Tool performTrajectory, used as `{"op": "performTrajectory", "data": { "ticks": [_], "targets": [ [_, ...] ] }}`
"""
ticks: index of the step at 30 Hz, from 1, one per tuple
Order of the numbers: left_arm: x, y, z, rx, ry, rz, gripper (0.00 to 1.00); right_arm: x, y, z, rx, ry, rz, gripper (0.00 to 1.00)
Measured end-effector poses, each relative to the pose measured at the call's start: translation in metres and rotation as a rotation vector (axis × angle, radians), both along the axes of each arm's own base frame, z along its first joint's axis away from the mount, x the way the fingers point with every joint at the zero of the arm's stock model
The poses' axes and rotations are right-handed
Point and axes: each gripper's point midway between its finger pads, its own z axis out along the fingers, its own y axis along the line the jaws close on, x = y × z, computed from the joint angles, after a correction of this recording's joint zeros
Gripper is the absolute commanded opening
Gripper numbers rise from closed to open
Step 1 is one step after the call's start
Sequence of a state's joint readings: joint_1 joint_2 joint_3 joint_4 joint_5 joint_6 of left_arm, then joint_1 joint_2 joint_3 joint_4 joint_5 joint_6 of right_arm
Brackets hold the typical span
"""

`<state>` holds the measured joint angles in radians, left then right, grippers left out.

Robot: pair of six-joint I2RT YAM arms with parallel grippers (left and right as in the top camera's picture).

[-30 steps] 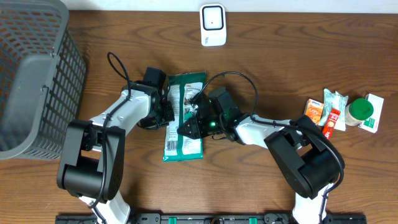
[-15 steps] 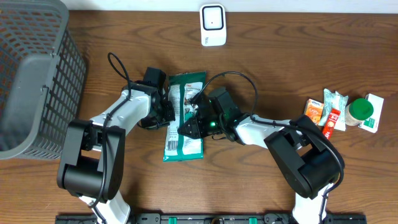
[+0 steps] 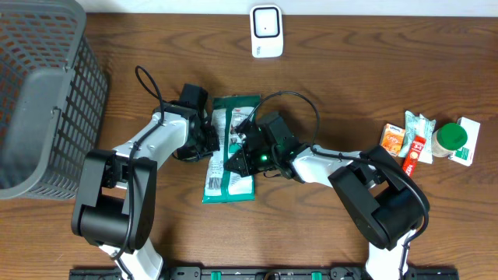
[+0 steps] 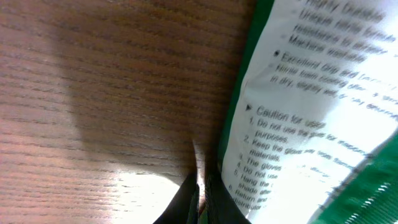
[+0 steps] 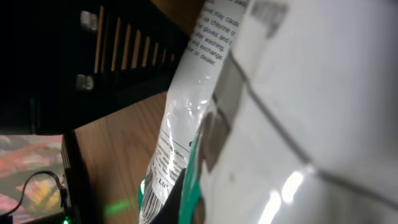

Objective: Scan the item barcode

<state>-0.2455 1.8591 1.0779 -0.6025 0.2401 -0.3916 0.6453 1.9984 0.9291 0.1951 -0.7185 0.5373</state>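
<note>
the green glove packet (image 3: 228, 132) lies mid-table, well apart from the white scanner (image 3: 266, 31). the left gripper (image 3: 208, 145) rests shut beside its left edge, the right gripper (image 3: 236, 161) is clamped on its film. grasping seems done; next, lift it, barcode toward the scanner.

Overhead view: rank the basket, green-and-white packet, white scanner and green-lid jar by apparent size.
1. basket, by far the largest
2. packet
3. scanner
4. jar, somewhat smaller than the scanner
</note>
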Motion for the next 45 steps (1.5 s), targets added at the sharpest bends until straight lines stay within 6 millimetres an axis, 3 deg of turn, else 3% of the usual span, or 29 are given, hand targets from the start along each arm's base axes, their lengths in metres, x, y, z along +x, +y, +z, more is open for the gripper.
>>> {"op": "performTrajectory", "data": {
  "ticks": [13,18,28,33,40,44,45],
  "targets": [
    [0.005,0.009,0.011,0.013,-0.041,0.019,0.13,-0.001,-0.002,-0.002,-0.008,0.013,-0.002,0.01],
    [0.021,0.022,0.054,0.006,-0.178,0.062,0.17,-0.002,-0.002,-0.001,-0.006,0.015,0.001,0.01],
    [0.034,0.058,0.142,-0.013,-0.439,0.162,0.49,-0.003,-0.001,-0.001,-0.001,0.007,0.015,0.01],
    [0.032,0.079,0.176,-0.017,-0.539,0.234,0.57,-0.008,-0.004,-0.002,-0.002,0.026,0.033,0.01],
    [0.023,0.110,0.180,0.007,-0.528,0.321,0.62,-0.013,-0.018,0.005,-0.032,0.026,0.056,0.01],
    [0.022,0.127,0.180,0.020,-0.527,0.371,0.64,-0.014,-0.030,0.036,-0.073,-0.063,0.064,0.01],
    [0.022,0.131,0.180,0.024,-0.527,0.384,0.70,-0.014,-0.035,0.045,-0.094,-0.096,0.061,0.01]
  ]
}}
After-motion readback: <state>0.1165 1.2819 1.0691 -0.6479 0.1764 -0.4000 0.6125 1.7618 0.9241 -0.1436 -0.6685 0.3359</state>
